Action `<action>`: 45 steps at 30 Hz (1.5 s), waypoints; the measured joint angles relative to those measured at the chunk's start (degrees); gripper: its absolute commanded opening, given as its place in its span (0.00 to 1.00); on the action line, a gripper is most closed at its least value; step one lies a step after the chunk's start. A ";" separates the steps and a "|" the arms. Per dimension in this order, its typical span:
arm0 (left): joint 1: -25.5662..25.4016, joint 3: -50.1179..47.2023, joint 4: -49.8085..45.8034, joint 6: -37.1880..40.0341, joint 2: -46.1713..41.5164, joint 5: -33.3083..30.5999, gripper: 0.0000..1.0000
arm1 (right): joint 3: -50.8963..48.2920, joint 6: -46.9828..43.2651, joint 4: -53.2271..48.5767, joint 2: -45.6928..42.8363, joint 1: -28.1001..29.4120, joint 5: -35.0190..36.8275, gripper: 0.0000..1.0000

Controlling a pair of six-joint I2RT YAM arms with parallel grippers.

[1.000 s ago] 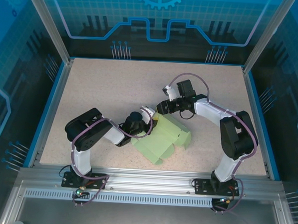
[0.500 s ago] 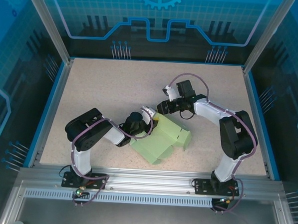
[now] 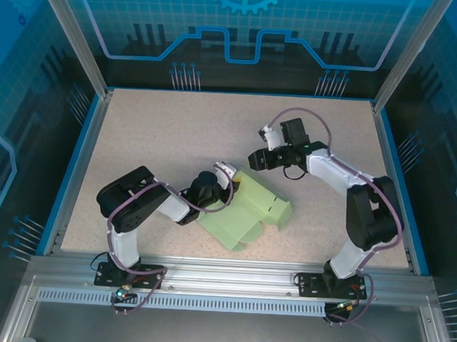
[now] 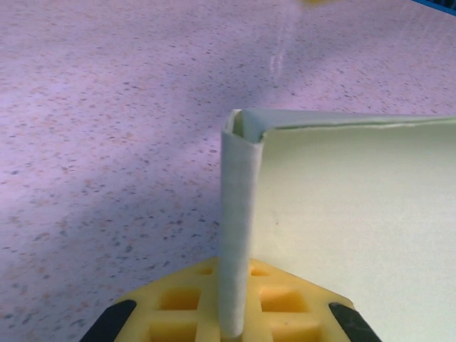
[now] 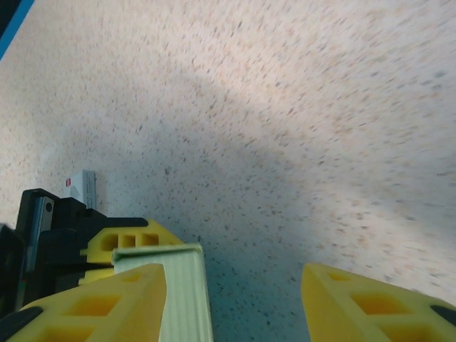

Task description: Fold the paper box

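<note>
The paper box [image 3: 245, 214], a pale green, partly folded sheet, lies on the speckled table [image 3: 162, 129] between the two arms. At the box's far left corner the left gripper [image 4: 234, 306] is pressed together, pinching an upright folded flap of it. Just beyond the box's far edge the right gripper [image 5: 235, 299] hovers with its fingers spread, one of them just beside that flap.

Thin card on the paper box [image 4: 356, 214] — pale mint, matt, smooth, w/ crisp creases. Table [image 3: 161, 137]: speckled beige top, matt, fine-grained look. left gripper [image 4: 231, 310] & right gripper [image 5: 235, 288] — yellow plastic pads, matt, moulded grid pockets. Arm shells [image 3: 330, 170] white plastic, semi-gloss. Frame rails [image 3: 231, 274] bare alu, satin.
</note>
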 measured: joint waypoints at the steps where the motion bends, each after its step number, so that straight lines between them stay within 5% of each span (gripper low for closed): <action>1: 0.00 0.00 -0.81 -0.15 -1.03 -1.36 0.02 | 0.13 0.00 -0.79 -2.45 -0.52 1.11 0.54; 10: -0.28 0.50 -7.34 -2.14 -7.67 -12.04 0.00 | 0.52 -0.24 -9.68 -21.46 0.37 15.30 0.56; 19: -1.40 3.93 -16.06 -3.67 -9.90 -18.12 0.00 | 1.92 -0.72 -22.18 -20.85 9.46 28.92 0.57; 45: -1.53 7.08 -22.43 -4.72 -11.41 -20.44 0.00 | -8.46 1.20 -18.64 -19.50 1.90 18.80 0.55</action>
